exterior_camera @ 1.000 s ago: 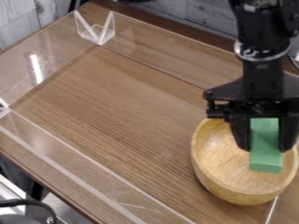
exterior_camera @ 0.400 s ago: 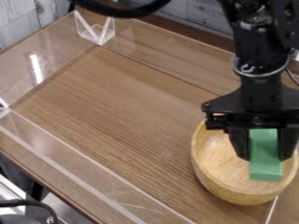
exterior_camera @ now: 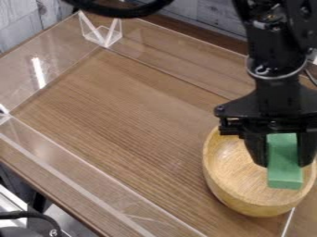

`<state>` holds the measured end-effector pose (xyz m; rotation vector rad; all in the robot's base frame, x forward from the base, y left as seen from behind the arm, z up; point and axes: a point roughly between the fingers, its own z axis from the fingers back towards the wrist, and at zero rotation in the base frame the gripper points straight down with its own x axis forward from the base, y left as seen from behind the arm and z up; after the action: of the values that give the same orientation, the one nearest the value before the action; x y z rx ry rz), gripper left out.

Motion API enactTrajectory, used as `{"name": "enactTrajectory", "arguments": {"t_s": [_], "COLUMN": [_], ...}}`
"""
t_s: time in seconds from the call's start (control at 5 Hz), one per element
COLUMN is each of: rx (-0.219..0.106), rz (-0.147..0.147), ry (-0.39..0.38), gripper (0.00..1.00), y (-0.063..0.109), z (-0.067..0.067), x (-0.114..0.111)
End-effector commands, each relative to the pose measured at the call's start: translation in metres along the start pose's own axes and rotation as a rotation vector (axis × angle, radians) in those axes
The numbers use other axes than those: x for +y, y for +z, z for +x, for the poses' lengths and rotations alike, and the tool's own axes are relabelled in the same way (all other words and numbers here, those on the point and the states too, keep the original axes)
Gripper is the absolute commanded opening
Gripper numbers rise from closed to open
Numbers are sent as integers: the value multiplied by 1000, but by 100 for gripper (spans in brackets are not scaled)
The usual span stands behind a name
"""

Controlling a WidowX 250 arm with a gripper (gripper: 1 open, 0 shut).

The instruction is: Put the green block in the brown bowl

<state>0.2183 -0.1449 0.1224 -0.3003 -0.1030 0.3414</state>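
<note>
Fingers (exterior_camera: 284, 148) clamped on green block (exterior_camera: 286, 163), brown bowl (exterior_camera: 238, 187) right below; only drop left, prob.

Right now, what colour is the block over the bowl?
Plain solid green: the block shows clearly in the camera view.

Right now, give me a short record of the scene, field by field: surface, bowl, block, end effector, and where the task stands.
surface: wooden table with clear plastic walls around it
bowl: brown bowl at the near right of the table, upright
block: green block, held on end over the inside of the bowl, lower end near the bowl's bottom; contact cannot be told
end effector: end effector pointing steeply down over the bowl, shut on the green block
task status: block is inside the bowl's rim but not yet released
</note>
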Motion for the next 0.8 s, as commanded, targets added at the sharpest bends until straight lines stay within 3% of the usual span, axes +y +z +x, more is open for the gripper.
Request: {"name": "enactTrajectory", "arguments": {"t_s": [0.0, 0.6], "rx": [-30, -31], "rz": [-35, -38], "ry": [-18, -21], "gripper": [0, 0], "y": [6, -4], "z": [2, 4], "x": [-7, -8]}}
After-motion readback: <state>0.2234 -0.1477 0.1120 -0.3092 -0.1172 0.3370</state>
